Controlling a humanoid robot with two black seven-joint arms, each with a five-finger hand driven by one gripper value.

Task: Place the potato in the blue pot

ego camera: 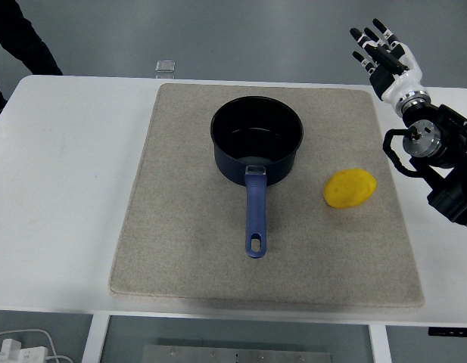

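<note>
Potato [350, 189]: on the mat, right of the blue pot [256, 148], long axis roughly left-right. Right hand [384, 53]: nearer, raised beyond it, fingers apparently spread, empty.

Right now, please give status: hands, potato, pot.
Right hand open, raised beyond the mat. Potato on mat, right of empty blue pot. Nothing between them.

I can read no text, label, brand, number or sign anywhere in my feed. The blue pot [256, 141] and its handle carry no lettering I can make out, the potato [350, 189] below and left of my right hand [384, 51] is plain, and the beige mat [180, 227] and white table [59, 189] show no markings.
</note>
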